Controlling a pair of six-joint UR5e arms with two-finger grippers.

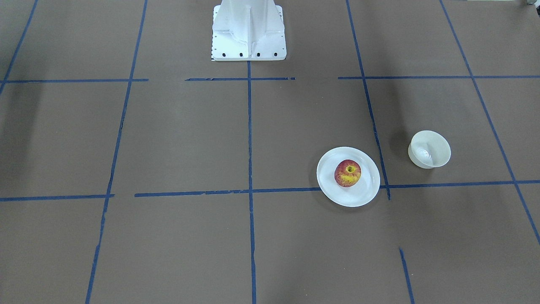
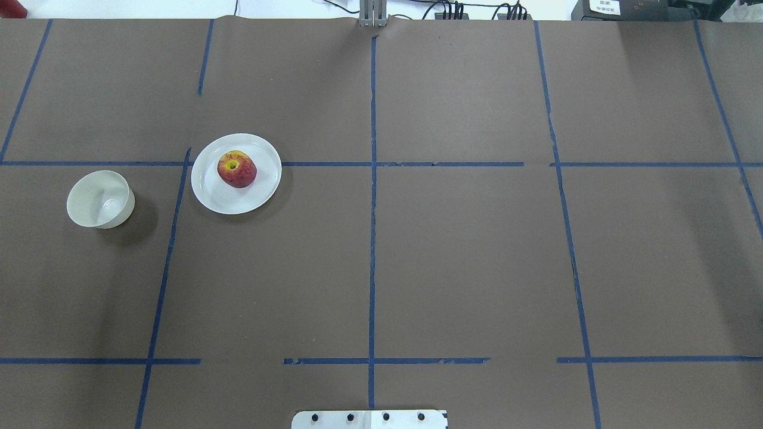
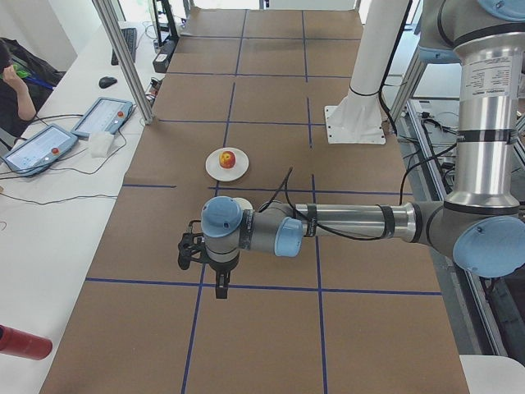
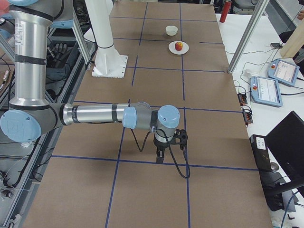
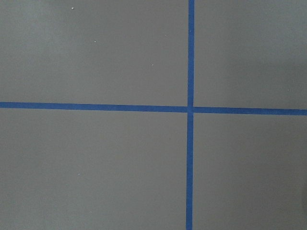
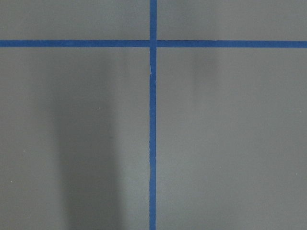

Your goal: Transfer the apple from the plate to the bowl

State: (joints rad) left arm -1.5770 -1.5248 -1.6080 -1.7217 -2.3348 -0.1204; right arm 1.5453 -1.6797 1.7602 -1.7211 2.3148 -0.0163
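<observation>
Fingers, left gripper (image 3: 220, 290): they point straight down above the table (image 2: 465, 268); only the side view shows them, edge-on, so I cannot tell whether they are apart or together.
Fingers, right gripper (image 4: 158, 159): they also point straight down, clear of the table; again only a side view shows them, and I cannot tell their state.
Left arm (image 3: 353, 222): the upper section stands upright, the forearm lies level over the table, and the wrist is bent down. Its wrist camera looks onto a crossing of the tape lines (image 5: 190, 109).
Right arm (image 4: 95, 114): it has the same pose, upright and then level with the wrist turned down. Its wrist camera also sees a tape crossing.
Apple (image 1: 348, 172): it sits on the plate (image 1: 363, 192) near its middle, with the stem dimple up. Neither gripper touches it.
Plate: it lies flat on the robot's left half of the table, toward the far edge from the robot base (image 1: 249, 31), and overlaps a tape line.
Bowl (image 1: 442, 158): it stands upright between the plate and the table's left end edge, close to the plate but not touching it.
</observation>
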